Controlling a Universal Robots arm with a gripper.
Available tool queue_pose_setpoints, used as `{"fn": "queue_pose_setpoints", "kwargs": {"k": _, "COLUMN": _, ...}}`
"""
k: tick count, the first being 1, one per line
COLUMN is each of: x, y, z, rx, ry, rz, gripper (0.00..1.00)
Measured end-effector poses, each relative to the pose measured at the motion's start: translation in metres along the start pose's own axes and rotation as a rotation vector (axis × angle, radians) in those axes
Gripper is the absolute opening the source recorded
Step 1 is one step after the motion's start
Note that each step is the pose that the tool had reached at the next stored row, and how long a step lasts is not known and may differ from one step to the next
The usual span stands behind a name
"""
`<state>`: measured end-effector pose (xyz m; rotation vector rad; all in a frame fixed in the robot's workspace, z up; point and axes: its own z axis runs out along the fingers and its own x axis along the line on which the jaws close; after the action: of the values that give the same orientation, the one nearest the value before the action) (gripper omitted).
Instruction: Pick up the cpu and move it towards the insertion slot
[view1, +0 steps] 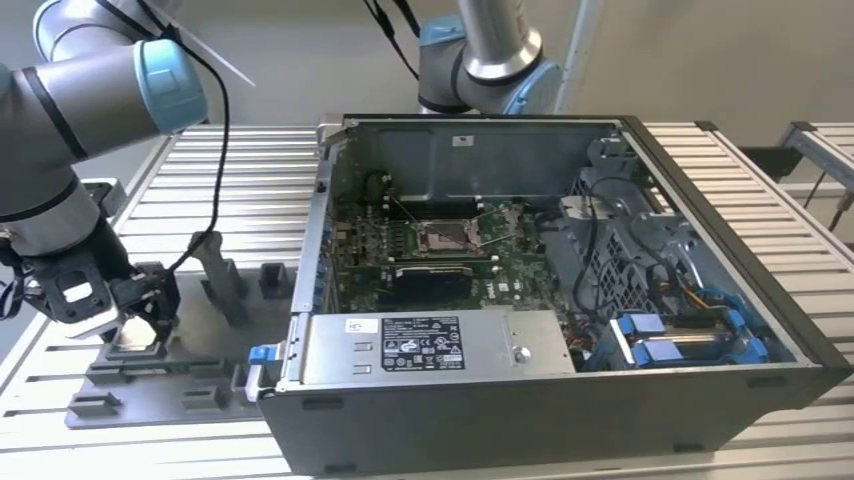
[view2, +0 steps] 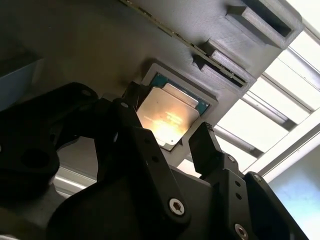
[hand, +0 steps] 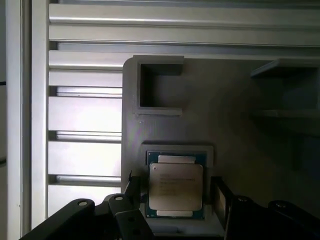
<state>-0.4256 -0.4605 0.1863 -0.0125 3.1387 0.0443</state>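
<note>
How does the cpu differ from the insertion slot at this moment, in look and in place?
Place: the cpu lies in a recess of the grey tray; the insertion slot sits on the green board inside the computer case. Look: the cpu has a smooth silvery top; the insertion slot is a metal frame around a darker field. State: the open gripper straddles the cpu; the insertion slot stands far from it. Both are square.

Silvery cpu (hand: 176, 186) with teal-green rim, grey tray (hand: 235, 125), ribbed silver table (hand: 85, 115)

I see a grey moulded plastic tray (view1: 200, 350) near the slatted aluminium bench's (view1: 240, 170) edge, just beside an open dark metal computer case (view1: 534, 420).
</note>
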Motion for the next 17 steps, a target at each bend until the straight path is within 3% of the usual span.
{"fn": "queue_pose_setpoints", "kwargs": {"k": 17, "x": 0.0, "y": 0.0016, "z": 0.001, "rx": -0.0001, "ry": -0.0002, "rz": 0.002, "gripper": 1.0}}
